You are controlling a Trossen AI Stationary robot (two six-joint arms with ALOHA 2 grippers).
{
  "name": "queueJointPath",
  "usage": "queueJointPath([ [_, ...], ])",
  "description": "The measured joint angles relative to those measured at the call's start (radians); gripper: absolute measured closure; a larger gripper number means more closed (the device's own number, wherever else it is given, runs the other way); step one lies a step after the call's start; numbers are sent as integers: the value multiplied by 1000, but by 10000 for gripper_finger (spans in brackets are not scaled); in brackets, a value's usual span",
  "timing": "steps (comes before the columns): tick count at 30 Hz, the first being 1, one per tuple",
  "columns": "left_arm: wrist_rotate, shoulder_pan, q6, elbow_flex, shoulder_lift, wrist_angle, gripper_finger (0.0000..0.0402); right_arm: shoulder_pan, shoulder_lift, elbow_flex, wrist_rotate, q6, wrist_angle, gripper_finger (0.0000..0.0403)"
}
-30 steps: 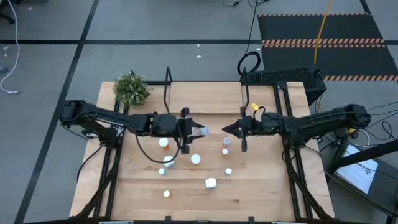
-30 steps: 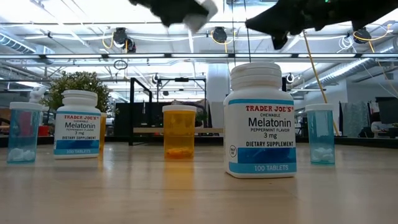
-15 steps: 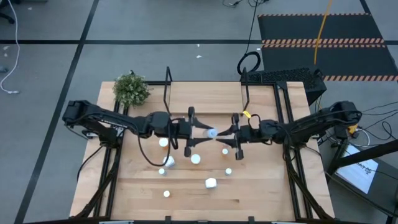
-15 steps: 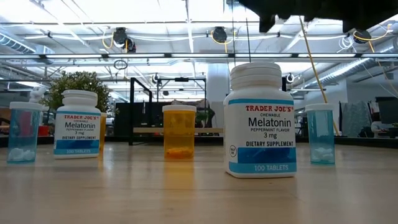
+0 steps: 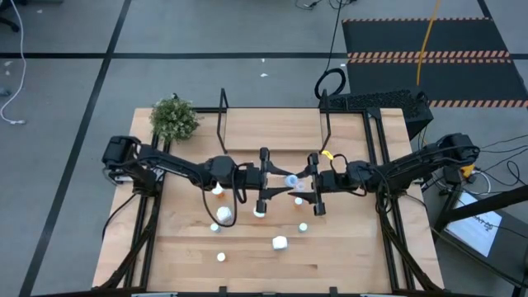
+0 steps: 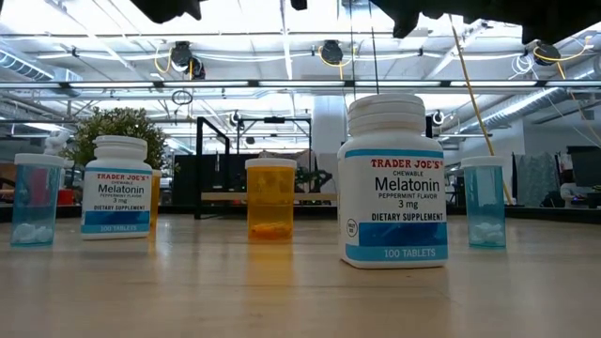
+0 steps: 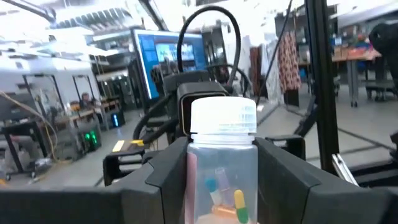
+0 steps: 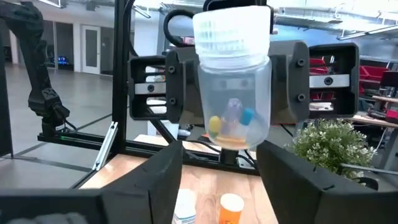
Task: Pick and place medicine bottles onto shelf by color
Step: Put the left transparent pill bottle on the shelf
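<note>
Above the wooden worktop (image 5: 346,247), the left gripper's (image 7: 224,186) fingers pinch a clear white-capped pill bottle (image 7: 222,163). The right gripper's (image 8: 219,163) fingers stand spread around it, seemingly not touching.

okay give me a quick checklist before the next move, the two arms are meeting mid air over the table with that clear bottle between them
1. Left gripper holds the clear bottle: ok, jaws clamp its sides in both wrist views.
2. Right gripper ready to take it: ok, jaws spread either side of the bottle, not touching it.
3. Cap on: ok, white cap seated.
4. Bottle clear of the table: ok, held above the orange bottle and others below.
5. Shelf free for placing: ok, no bottles show on it in the high view.
6. Right jaws centred on the bottle body: cannot tell; the bottle sits high between them.
</note>
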Motion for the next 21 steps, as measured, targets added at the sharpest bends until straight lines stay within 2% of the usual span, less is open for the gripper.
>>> queueJointPath([
  [21,1,1,-35,0,68,56,229,0,0,-2,0,1,8,245],
])
